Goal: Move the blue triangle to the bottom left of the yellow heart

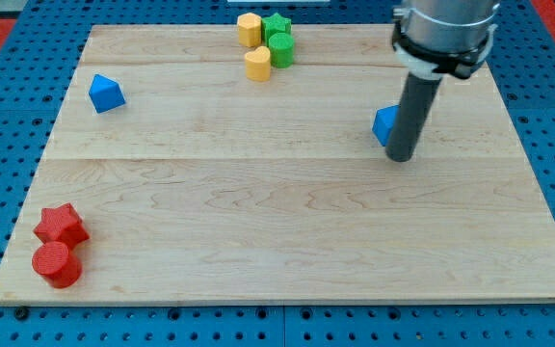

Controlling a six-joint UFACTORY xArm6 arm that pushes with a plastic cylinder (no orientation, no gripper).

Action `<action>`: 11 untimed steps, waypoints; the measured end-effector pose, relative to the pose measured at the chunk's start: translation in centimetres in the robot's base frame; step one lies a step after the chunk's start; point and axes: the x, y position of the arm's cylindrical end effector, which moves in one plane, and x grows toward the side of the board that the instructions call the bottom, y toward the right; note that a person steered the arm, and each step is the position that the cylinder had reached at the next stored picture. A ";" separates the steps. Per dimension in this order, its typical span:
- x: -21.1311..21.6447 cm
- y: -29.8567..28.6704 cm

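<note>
- Ideally, my tip point(402, 157) should stay on the blue triangle's point(384, 125) right flank and push steadily toward the view's left. A slight upward bias suits it, since the yellow heart point(257, 64) lies well off to my tip's upper left.
- Drifting off-centre would likely spin the block away.
- Stop short of the heart, below and left of it.
- No jaws here: the rod grips nothing, only presses.
- Half hidden by the rod, the triangle sits just upper-left of my tip, seemingly touching.

My tip point(402, 157) touching blue block point(385, 125), view's right of board.
</note>
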 end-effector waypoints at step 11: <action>-12.0 -27.0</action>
